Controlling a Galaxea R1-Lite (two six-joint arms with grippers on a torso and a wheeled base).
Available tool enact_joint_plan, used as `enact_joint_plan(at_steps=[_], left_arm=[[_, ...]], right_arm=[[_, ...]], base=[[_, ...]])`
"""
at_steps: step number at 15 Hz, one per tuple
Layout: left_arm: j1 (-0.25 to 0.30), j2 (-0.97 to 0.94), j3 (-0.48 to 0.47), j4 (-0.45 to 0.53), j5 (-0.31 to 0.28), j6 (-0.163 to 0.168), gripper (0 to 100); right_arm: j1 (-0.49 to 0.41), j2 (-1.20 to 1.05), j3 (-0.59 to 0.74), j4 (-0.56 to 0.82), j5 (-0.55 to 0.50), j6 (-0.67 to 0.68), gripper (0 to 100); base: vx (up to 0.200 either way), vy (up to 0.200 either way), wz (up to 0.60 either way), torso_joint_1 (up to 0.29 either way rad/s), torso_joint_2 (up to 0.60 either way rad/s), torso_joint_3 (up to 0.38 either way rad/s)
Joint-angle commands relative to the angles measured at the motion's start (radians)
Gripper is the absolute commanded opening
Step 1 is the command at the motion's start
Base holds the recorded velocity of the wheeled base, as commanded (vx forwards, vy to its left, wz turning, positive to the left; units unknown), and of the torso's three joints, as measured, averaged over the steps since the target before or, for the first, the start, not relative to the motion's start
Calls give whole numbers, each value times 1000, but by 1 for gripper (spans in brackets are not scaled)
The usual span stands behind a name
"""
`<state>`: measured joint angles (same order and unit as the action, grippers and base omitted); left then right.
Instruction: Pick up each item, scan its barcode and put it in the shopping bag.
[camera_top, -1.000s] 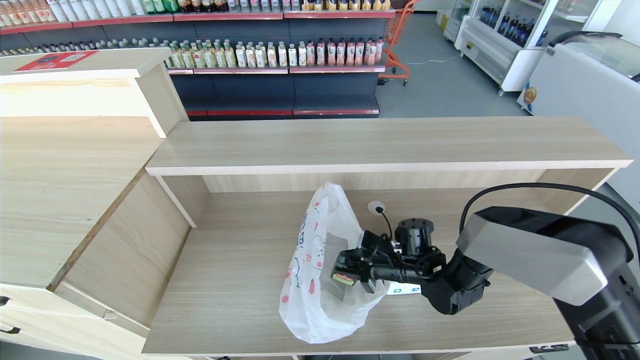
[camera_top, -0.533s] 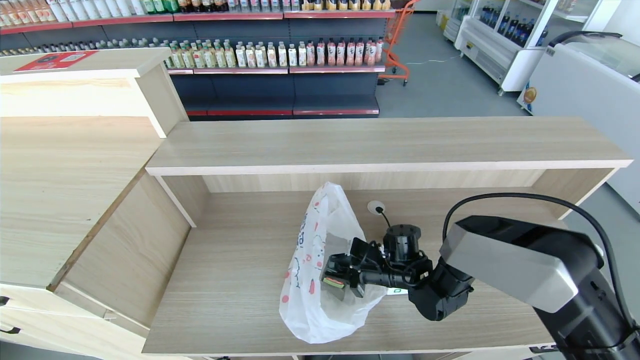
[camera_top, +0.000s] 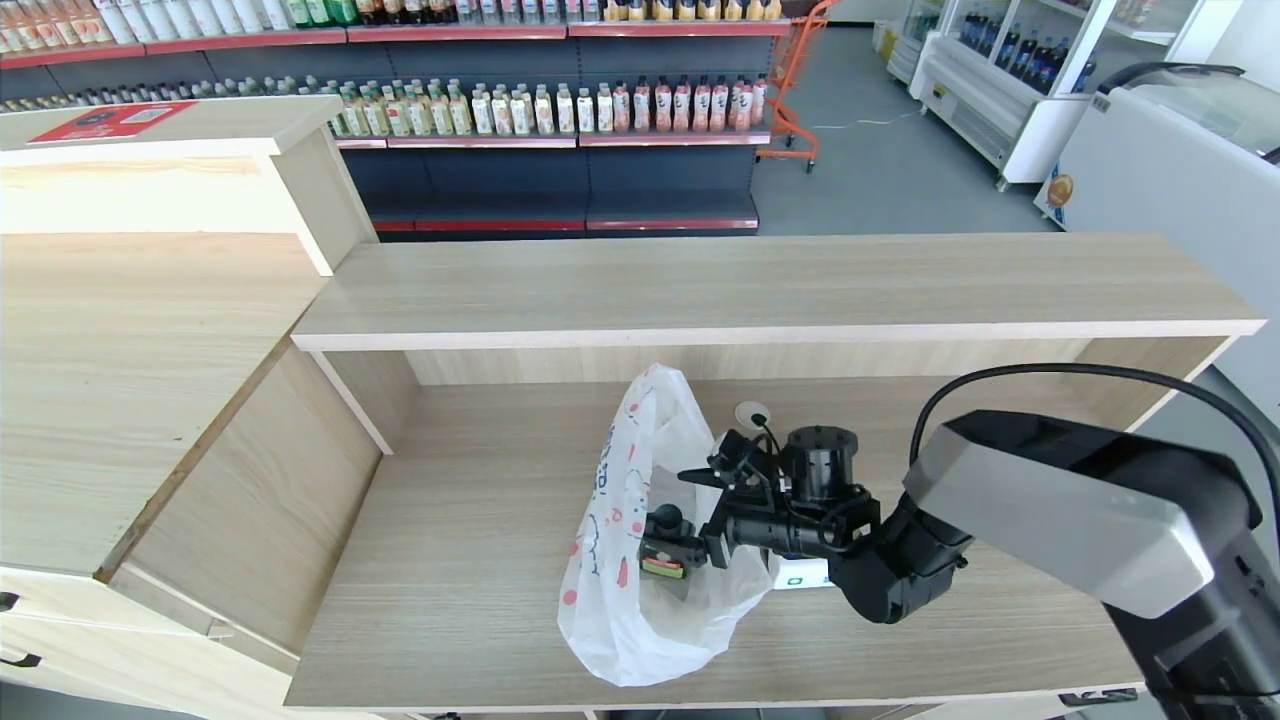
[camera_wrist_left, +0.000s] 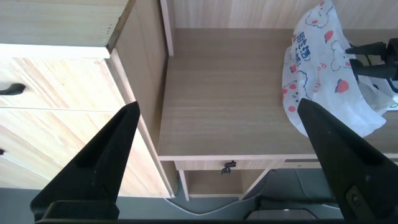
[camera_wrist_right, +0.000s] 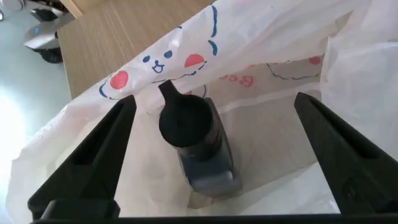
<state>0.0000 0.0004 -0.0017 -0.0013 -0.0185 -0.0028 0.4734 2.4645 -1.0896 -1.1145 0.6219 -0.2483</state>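
Left gripper (camera_wrist_left: 217, 107) at the near side of the counter (camera_wrist_left: 224, 87), fingers spread, empty | shopping bag (camera_top: 610, 600) at its front edge; right gripper (camera_wrist_right: 214, 102) inside it, wide apart, gripping nothing; dark bottle (camera_wrist_right: 199, 143) standing in the bag between its fingers | drink shelves (camera_top: 560, 105) behind

Right pincer (camera_wrist_right: 214, 102) now spread wide, bottle (camera_wrist_right: 199, 146) loose inside the shopping bag (camera_wrist_right: 261, 37).

I note bright, even overhead light in my head view. Soft shadow lies under the counter ledge (camera_top: 760, 290), twelve o'clock from the shopping bag (camera_top: 610, 620). Glare sits on the freezer lid (camera_top: 1210, 105) at two o'clock. Straight lines bow at the edges. In my right wrist view the floor (camera_wrist_right: 25, 74) washes out white.
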Motion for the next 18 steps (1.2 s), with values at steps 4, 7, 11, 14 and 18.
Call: enact_joint_plan(at_steps=[4,7,11,14,18], left_arm=[[0,0,0,0,0,0,100],[0,0,0,0,0,0,100],[0,0,0,0,0,0,100],[0,0,0,0,0,0,100],[0,0,0,0,0,0,100]], right_arm=[[-134,-407,211,177,2,215,100],[-234,-708,441,328,2,225,100],[-374,-1110,781,346,-192,256,100],[-398,-1385,981,398,-398,288,100],[-441,-2035,1090,863,-545,288,100]], base=[[0,0,0,0,0,0],[0,0,0,0,0,0],[0,0,0,0,0,0],[0,0,0,0,0,0],[0,0,0,0,0,0]])
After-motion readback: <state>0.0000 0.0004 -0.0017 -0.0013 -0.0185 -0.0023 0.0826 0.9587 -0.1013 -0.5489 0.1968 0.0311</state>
